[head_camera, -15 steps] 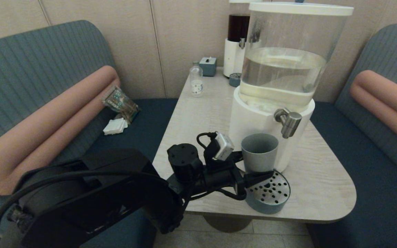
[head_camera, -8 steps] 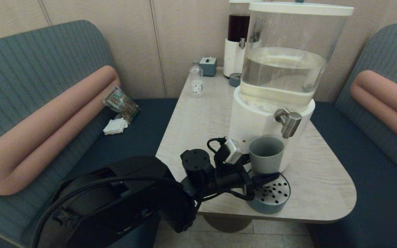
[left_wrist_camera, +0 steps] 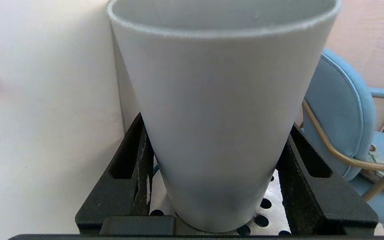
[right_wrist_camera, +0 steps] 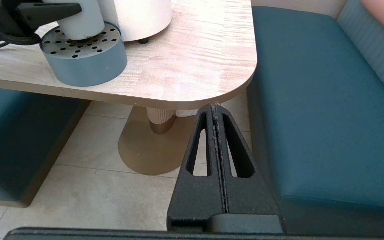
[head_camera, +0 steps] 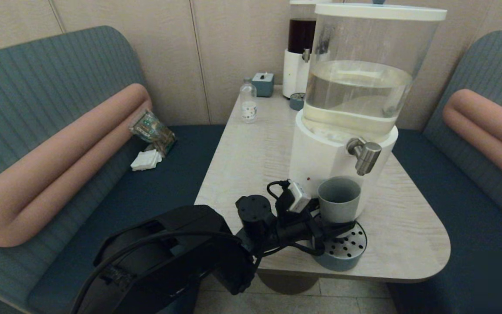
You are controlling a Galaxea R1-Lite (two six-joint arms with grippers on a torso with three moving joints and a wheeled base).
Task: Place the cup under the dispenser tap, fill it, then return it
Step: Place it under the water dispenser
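Head view, lower centre: the cup [head_camera: 338,198] stands upright and empty on the perforated top of the drip tray [head_camera: 342,255], its rim a little below and to the left of the dispenser tap [head_camera: 365,155]. The spout's mouth appears to lie over the cup's right rim rather than its centre, so the placing step seems nearly finished but not quite aligned; a small shift toward the right of the frame would probably centre it. The cup is close beside the white dispenser base [head_camera: 316,157]; whether they touch cannot be told.

The left gripper [head_camera: 327,224] holds the cup low on its wall, which keeps the fingers [left_wrist_camera: 125,180] clear of the spout above. In the left wrist view the jaws are clamped on the cup's lower sides, one at each side, with the tray's holes visible beneath the cup's foot. The low, side-on grip suits a tapered tumbler and leaves the mouth open for filling.

The right gripper [right_wrist_camera: 217,110], jaws pressed together on nothing, is parked below the table edge [right_wrist_camera: 192,101], at the centre of the right wrist view.
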